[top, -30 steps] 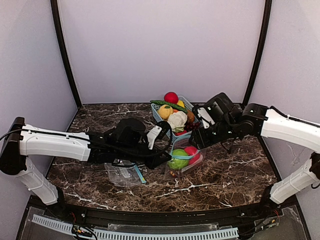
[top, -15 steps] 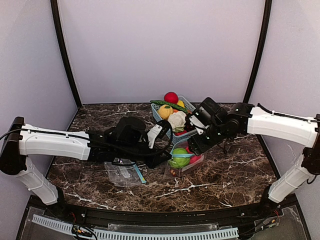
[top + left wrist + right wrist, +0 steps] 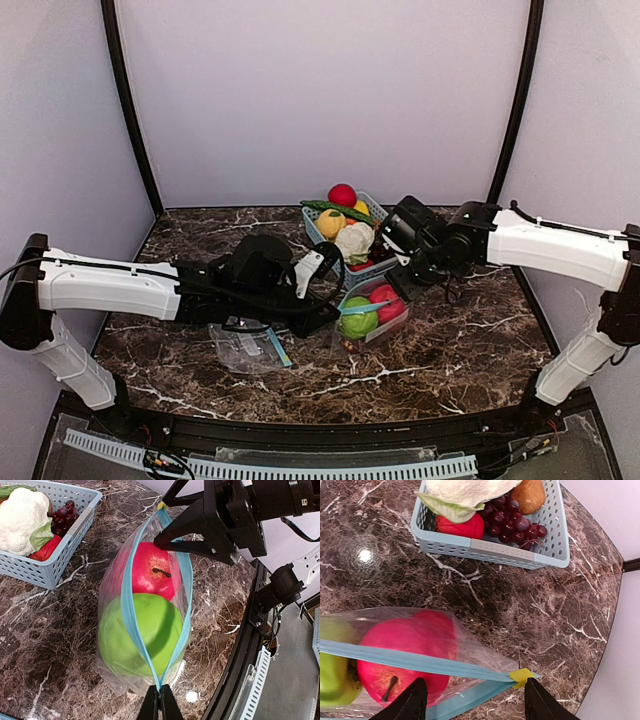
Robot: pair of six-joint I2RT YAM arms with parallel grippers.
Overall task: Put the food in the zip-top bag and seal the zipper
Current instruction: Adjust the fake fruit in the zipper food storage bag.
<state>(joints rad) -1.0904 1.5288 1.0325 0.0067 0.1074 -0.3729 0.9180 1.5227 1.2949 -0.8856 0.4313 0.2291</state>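
I am pinching the near corner of the bag (image 3: 107,672) with the left tool (image 3: 160,702), its fingers pressed flat together where the blue zipper (image 3: 128,625) begins. The bag is held upright just in front of the basket (image 3: 520,555), with a red apple (image 3: 145,572) and a green apple (image 3: 145,630) inside and the zipper lips gaping apart. The zipper's long axis is running straight from the left tool toward the right tool (image 3: 472,702), which is standing wide and gripping nothing, one finger on each side of the far end, the yellow slider (image 3: 521,675) lying between and just ahead of them. The right arm is thus nearer the slider. I am judging that sealing calls for closing on it and drawing it along that axis toward the left tool.
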